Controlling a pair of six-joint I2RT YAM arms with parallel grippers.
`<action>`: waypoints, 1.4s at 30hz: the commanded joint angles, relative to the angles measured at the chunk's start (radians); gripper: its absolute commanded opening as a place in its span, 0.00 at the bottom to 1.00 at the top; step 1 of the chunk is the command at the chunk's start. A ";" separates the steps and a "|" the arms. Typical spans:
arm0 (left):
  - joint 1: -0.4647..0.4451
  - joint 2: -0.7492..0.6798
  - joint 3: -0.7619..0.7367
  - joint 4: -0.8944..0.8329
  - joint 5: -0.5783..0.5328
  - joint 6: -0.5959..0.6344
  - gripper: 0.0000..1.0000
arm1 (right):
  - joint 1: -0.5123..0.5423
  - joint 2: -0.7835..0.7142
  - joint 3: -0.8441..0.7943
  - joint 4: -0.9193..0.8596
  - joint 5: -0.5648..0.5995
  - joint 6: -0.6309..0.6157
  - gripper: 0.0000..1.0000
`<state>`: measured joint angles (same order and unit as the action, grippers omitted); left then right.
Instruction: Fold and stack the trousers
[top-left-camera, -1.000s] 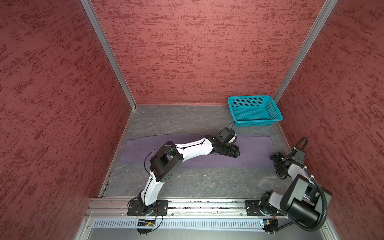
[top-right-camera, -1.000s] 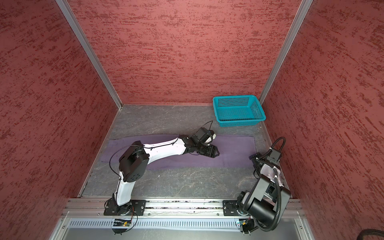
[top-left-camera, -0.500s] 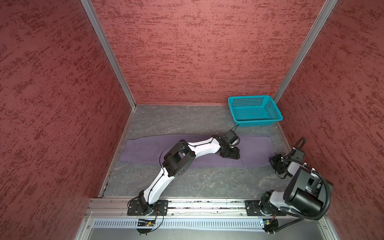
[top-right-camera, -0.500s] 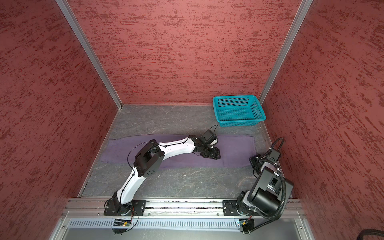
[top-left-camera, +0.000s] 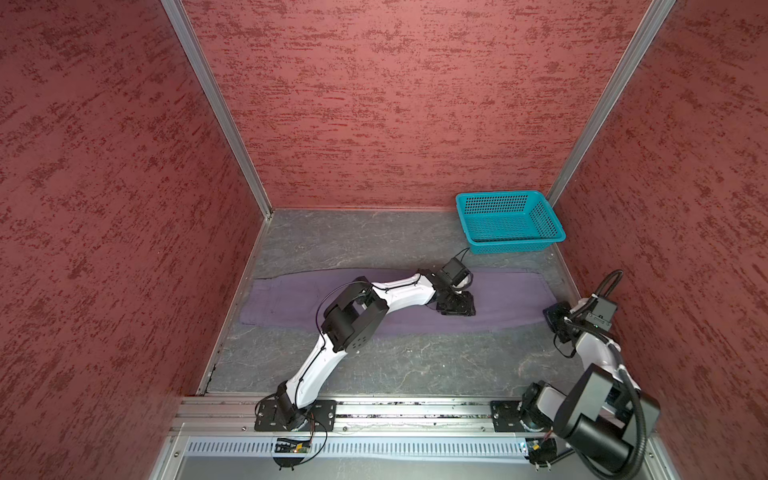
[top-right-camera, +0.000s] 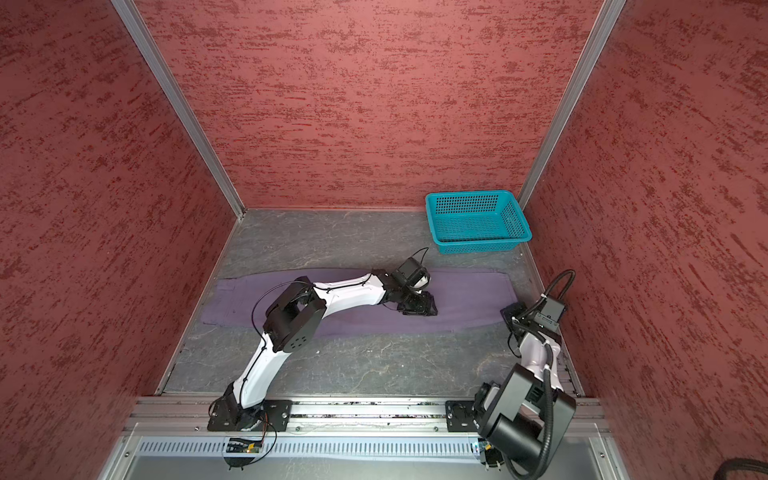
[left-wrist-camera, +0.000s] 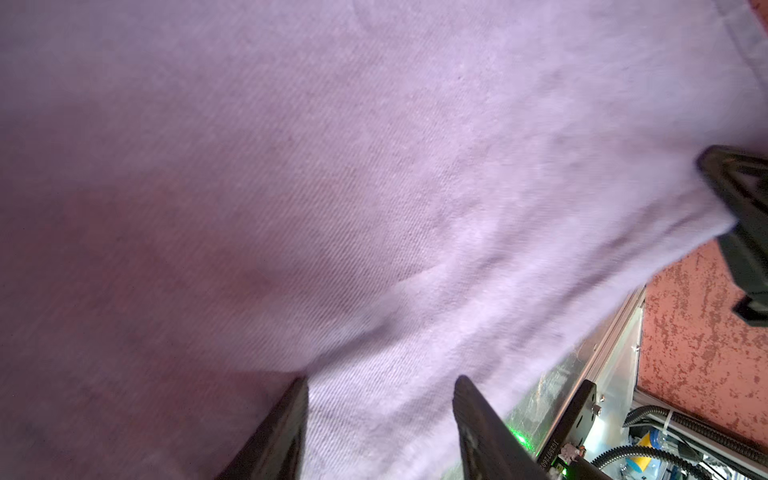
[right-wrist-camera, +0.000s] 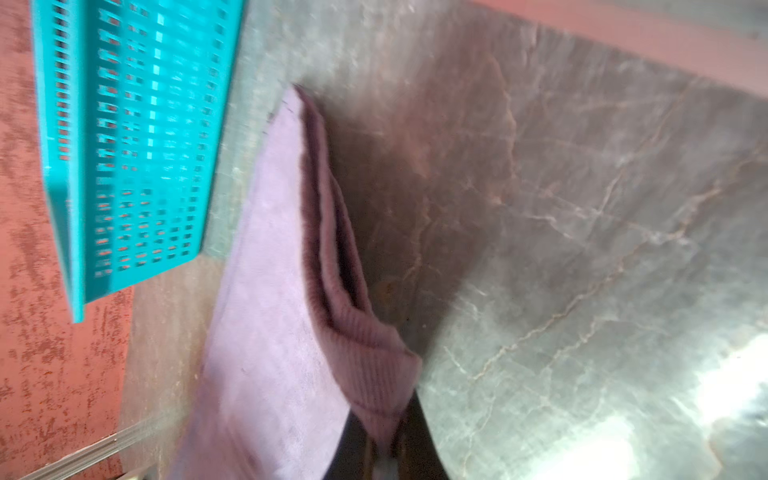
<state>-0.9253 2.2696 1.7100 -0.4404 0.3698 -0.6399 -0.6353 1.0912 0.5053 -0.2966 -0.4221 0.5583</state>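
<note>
Red walls (top-left-camera: 395, 104) box a grey marbled table (top-left-camera: 415, 365). Trousers (top-left-camera: 507, 305) span it; right gripper (right-wrist-camera: 384, 451) pinches their end, left gripper (left-wrist-camera: 381, 380) rests parted mid-cloth.

Your left arm (top-left-camera: 399, 291) hides the middle of the trousers (top-left-camera: 507, 299); at the right wrist, the basket (right-wrist-camera: 137, 145) is blurred, cut off.

Soft, even light fills the booth in both top views. Both are sharp, though the wide lens splays the red walls (top-left-camera: 374, 104) outward at the edges. Shadows on the grey tabletop (top-left-camera: 415, 365) are faint. In the left wrist view the trousers (left-wrist-camera: 374, 166) sit close and soft, dimming to a reddish shade at one side. The right wrist view is motion-smeared: the basket (right-wrist-camera: 137, 145) holes streak, and white glare burns the stone.
</note>
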 joint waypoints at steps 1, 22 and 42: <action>0.013 -0.045 -0.042 0.018 -0.006 -0.024 0.56 | 0.022 -0.047 0.061 -0.045 0.056 -0.038 0.00; 0.060 -0.113 -0.252 0.214 0.027 -0.137 0.54 | 0.599 0.041 0.146 0.016 0.392 -0.100 0.00; 0.181 -0.234 -0.457 0.261 -0.023 -0.211 0.52 | 1.258 0.253 0.272 -0.012 0.658 -0.111 0.00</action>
<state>-0.7563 2.0476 1.2854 -0.1532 0.3870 -0.8310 0.5835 1.3220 0.7441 -0.3252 0.1959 0.4522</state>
